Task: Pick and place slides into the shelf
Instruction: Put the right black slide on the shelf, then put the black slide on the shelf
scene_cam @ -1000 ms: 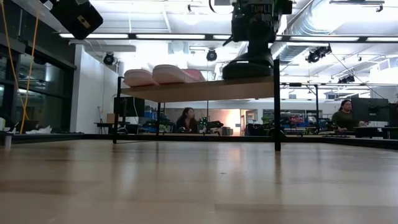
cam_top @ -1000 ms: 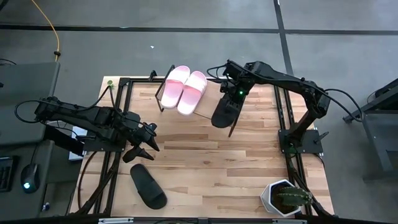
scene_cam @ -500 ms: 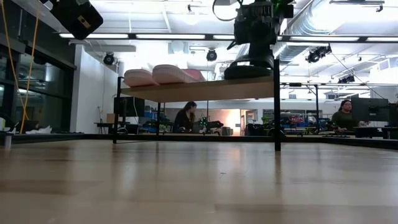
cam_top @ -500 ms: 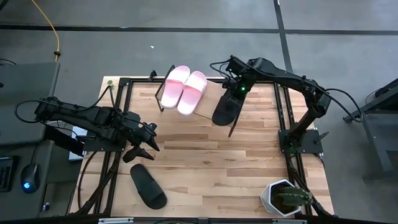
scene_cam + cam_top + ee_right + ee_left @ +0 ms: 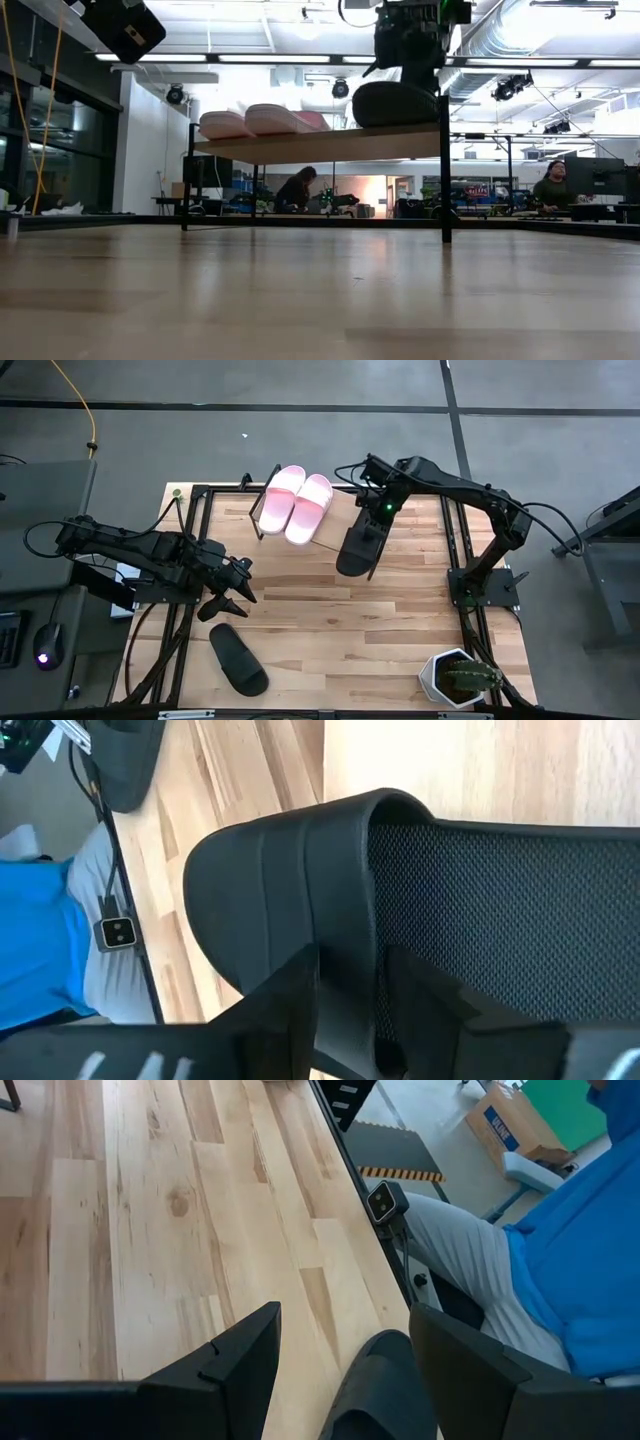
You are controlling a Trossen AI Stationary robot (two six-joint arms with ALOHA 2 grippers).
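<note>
— Black slides, how many, and where?

— Two. One black slide point(image 5: 361, 545) is pinched at its strap by the right hand point(image 5: 378, 510), over the right end of the shelf point(image 5: 335, 530); the right wrist view shows both dark fingers point(image 5: 345, 995) pressed onto the strap edge. From the low camera its sole point(image 5: 396, 103) sits just above the shelf board point(image 5: 320, 144), and I cannot tell whether they touch. The other black slide point(image 5: 238, 659) lies flat on the table point(image 5: 330, 620), near the front left corner.

— And the pink ones?

— Two as well, side by side and touching, on the left half of the shelf: the pink pair point(image 5: 295, 503), toes pointing down the slope.

— Any room beside them?

— A bare strip of board lies between the pink pair and the held slide. The held slide's front end hangs past the shelf's near edge, beside the thin black frame post point(image 5: 444, 170) at the right corner.

— Left arm?

— Over the left side of the table, well apart from the shelf. The left hand point(image 5: 230, 598) is about half open, fingers point(image 5: 235, 1365) apart, with the loose black slide showing between them farther off. The middle of the table is bare wood.

— Anything else at the edges?

— One potted plant point(image 5: 458, 678) at the near right corner.
</note>
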